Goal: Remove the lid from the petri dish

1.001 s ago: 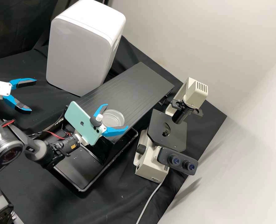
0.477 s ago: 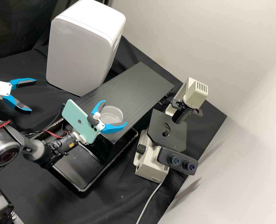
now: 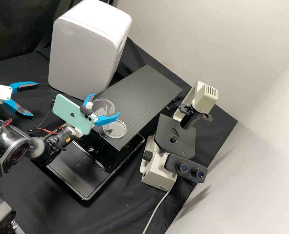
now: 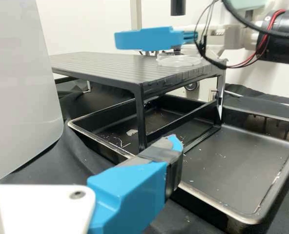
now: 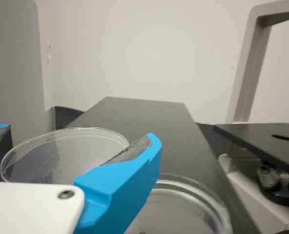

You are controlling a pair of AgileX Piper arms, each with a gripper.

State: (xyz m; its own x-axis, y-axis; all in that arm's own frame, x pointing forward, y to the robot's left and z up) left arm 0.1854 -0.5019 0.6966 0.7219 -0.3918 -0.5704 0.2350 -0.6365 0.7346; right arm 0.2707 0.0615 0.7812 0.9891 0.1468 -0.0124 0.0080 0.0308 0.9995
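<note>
On the black tabletop [image 3: 27, 65], a ribbed black rack [image 3: 144, 87] stands in a shallow black tray [image 3: 76, 169]. The petri dish base [image 3: 114, 127] sits uncovered near the rack's near corner.

Right arm: it enters from the near left of the high view. The forearm runs roughly level over the tray, with a teal phone mounted on the wrist behind the fingers. The right end effector [image 3: 104, 105] hangs above the rack, just behind and to the left of the dish base. Its two blue fingers are closed against the rim of the clear lid [image 3: 107, 102], one on each side. The lid is held about level, raised clear of the base and not touching it. The right wrist view confirms this: the lid lies between the fingers, and the open base is lower and to the right on the rack.

Left arm: the left end effector [image 3: 34, 99] hangs at the left edge of the high view, well apart from the rack and over bare cloth. Its fingers are spread wide, hold nothing and point toward the rack. From its wrist view the rack appears side-on, with the dish base on top.

Other items: a white box-shaped appliance [image 3: 86, 45] stands behind the rack. A microscope [image 3: 180, 143] stands to the right of the rack, near the tray's corner.
</note>
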